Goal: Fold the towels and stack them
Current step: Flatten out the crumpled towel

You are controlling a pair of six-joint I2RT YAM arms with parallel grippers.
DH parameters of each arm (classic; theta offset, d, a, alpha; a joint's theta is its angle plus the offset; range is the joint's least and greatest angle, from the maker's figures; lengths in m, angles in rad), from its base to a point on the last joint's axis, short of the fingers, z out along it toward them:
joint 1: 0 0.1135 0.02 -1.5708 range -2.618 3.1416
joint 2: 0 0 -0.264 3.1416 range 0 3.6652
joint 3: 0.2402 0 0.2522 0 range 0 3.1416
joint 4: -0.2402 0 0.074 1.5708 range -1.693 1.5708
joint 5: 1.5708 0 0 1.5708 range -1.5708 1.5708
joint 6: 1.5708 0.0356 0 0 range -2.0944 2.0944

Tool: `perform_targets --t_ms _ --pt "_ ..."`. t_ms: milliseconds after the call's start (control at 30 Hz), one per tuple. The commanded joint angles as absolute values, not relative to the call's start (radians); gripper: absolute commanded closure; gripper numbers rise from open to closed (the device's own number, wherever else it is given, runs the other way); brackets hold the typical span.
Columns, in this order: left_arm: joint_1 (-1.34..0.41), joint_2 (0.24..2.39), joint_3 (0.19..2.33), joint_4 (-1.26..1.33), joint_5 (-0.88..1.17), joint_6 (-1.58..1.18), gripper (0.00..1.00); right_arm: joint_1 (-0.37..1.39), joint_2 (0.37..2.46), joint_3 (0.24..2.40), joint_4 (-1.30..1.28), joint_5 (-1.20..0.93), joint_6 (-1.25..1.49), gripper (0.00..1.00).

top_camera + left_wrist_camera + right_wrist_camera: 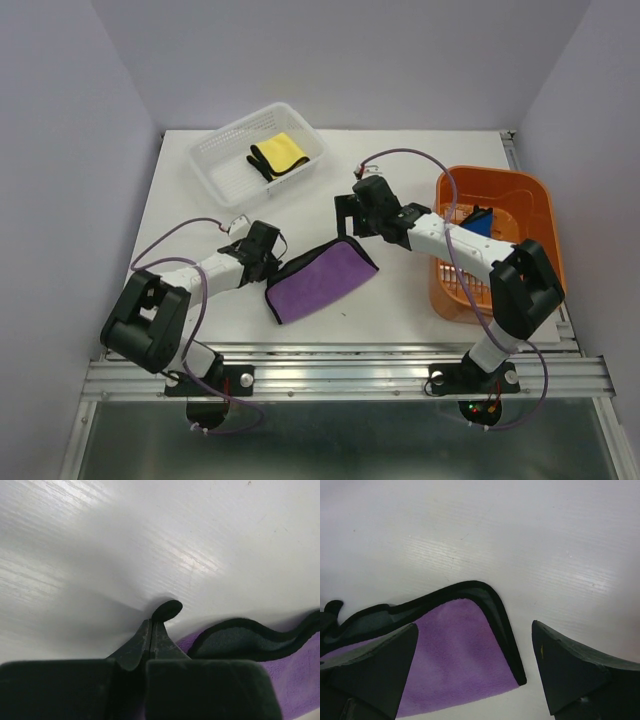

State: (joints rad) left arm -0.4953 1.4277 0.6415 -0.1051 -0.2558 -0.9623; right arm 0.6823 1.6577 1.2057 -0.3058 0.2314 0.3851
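the left gripper (151, 630) had its jaws pressed tight together, and a small black lip of the purple towel (300, 670) stuck up from between the tips, so it was pinching that cloth by its black edging (235, 640). in the top view this left gripper (268, 262) sat low at the towel's left corner. the right gripper (474, 626) had its jaws spread wide, one finger on each side of the towel's far corner, hovering over it; i couldn't tell whether the tips touched the cloth.

the purple towel (322, 280) lay on the white table (400, 300) between the two arms, folded over on a slant, with the black edging running along its upper side and round the corner under the right gripper (350, 215).

further out, a yellow towel (280, 155) with a black edge lay folded in the white mesh basket (232, 127) at the back left of the table. a blue towel (481, 222) lay in the orange basket (545, 215) on the right, partly hidden behind the right arm.
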Motion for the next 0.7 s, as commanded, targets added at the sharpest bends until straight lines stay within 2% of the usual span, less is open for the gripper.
perform_targets --t_ms 0,267,500,600,667 --pt "-0.495 1.433 0.62 -0.186 -0.267 -0.916 1.0 0.69 1.678 1.246 -0.276 0.267 0.394 0.0" --pt "-0.495 1.224 0.595 -0.18 -0.376 -0.876 1.0 0.69 1.843 1.328 -0.31 0.331 0.393 0.0" --pt "-0.495 1.221 0.589 -0.16 -0.385 -0.856 1.0 0.689 1.957 1.431 -0.298 0.376 0.391 0.0" --pt "-0.495 1.233 0.592 -0.16 -0.393 -0.856 1.0 0.689 1.977 1.445 -0.305 0.409 0.397 0.05" --pt "-0.495 1.235 0.594 -0.156 -0.393 -0.854 1.0 0.687 1.977 1.43 -0.293 0.429 0.397 0.15"
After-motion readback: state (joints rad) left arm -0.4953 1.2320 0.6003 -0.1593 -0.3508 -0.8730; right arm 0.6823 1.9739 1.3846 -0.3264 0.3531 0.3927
